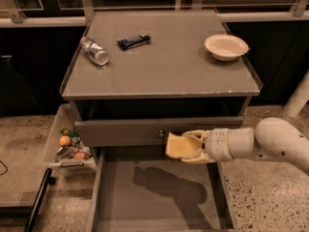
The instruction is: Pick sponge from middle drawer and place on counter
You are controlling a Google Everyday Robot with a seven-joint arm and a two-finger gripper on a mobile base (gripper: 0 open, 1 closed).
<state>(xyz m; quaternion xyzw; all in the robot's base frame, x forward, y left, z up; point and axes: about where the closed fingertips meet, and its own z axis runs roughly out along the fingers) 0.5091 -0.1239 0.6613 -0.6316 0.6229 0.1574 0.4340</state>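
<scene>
- My claw (186,148) is clenched on the sponge (175,146), with one finger above it and one below.
- The sponge is pale yellow and sticks out of the claw to the left. It hangs in the air, clear of the floor of the middle drawer (145,207).
- In the camera view the sponge lies level with the lower edge of the grey drawer front (116,132), just right of its small round knob (161,135).
- The middle drawer is pulled out towards the camera. Its grey floor carries only the shadow (169,185) of my claw and the sponge.
- My white arm (270,141) reaches in from the right, over the drawer's right wall.
- The tabletop (164,71) is well above the sponge and does not touch it.
- On the tabletop a clear bottle (94,51) lies on its side at the left. A dark wrapped bar (133,41) lies near it, further back. A cream bowl (226,46) stands upright at the right.
- A white bin (54,134) with fruit in it sits to the left of the cabinet, beside the drawer.
</scene>
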